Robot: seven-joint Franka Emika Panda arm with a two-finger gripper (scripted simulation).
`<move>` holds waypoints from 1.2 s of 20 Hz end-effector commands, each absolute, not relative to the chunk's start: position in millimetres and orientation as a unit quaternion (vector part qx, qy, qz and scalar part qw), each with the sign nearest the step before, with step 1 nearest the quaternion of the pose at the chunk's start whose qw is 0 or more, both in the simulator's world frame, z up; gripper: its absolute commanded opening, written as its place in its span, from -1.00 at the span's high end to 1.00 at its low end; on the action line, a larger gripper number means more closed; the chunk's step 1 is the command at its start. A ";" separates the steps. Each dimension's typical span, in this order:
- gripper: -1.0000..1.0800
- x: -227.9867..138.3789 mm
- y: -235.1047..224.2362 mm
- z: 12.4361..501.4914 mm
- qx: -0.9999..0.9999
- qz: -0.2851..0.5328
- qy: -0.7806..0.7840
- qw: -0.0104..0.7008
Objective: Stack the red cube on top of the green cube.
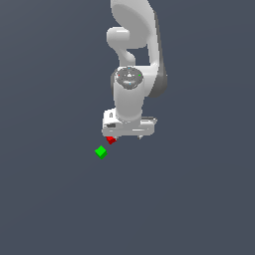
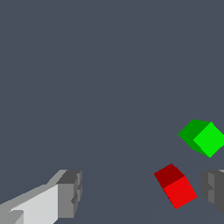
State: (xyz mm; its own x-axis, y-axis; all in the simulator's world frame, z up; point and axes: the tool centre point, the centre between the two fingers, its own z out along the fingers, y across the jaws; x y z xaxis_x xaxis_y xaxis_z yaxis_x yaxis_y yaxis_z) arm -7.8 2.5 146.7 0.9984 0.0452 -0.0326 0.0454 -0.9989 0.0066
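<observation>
Starting on the exterior view's left, your green cube sits alone on the plain grey floor, turned corner-on to the camera, with bare floor all round it. No edges or corners of the floor show, so that's as close as I can place it. Just to its right is the red cube, near the green one but not touching it, half tucked under the white gripper. In the wrist view the fingers are spread wide with nothing held, and the red cube lies between them, well off-centre, close beside the right finger. My guess: you're lining up the grab and need to centre on red first. Green sits just beyond, so watch you don't nudge it.
</observation>
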 end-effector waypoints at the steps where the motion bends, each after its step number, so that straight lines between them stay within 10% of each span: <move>1: -0.92 -7.8 2.4 146.7 1.000 -0.016 0.023 0.004; 24: -0.92 -59.4 -40.1 106.9 0.987 -0.008 0.164 0.002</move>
